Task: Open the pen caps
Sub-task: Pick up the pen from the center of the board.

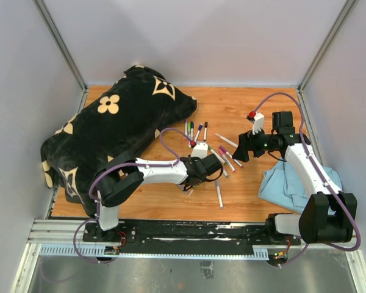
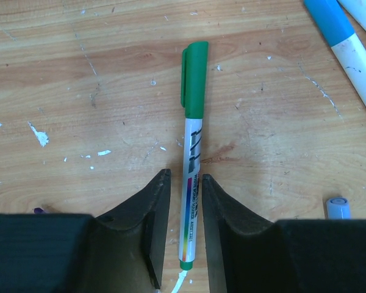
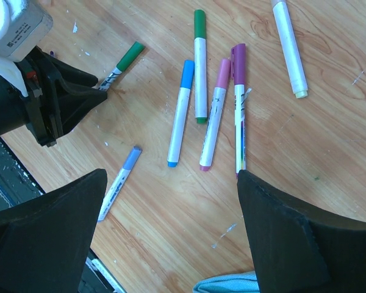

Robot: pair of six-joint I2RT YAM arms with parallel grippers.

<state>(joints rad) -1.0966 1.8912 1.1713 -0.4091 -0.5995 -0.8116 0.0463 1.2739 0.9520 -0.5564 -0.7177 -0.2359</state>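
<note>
Near the middle of the table [image 1: 256,104], the left gripper [image 2: 186,178] sits low, fingers narrowly apart astride the white barrel [image 2: 193,159] of a marker lying flat, with a sliver of gap on one side; its green cap [image 2: 194,79] is on, pointing away from the fingers. Toward the right edge, the right gripper [image 3: 171,174] hovers, fingers wide apart and holding nothing, above loose markers with blue cap [image 3: 187,73], pink cap [image 3: 223,73] and purple cap [image 3: 238,58] all on. More markers [image 1: 195,131] lie beside a black patterned cushion [image 1: 116,128] at the far-left corner.

On the wooden table [image 2: 79,73], a white plastic marker [image 2: 192,152] with green cap [image 2: 194,79], between my left pincer's [image 2: 186,177] fingers [image 2: 152,207], black patterned fabric cushion [image 1: 110,134] on the table's left
</note>
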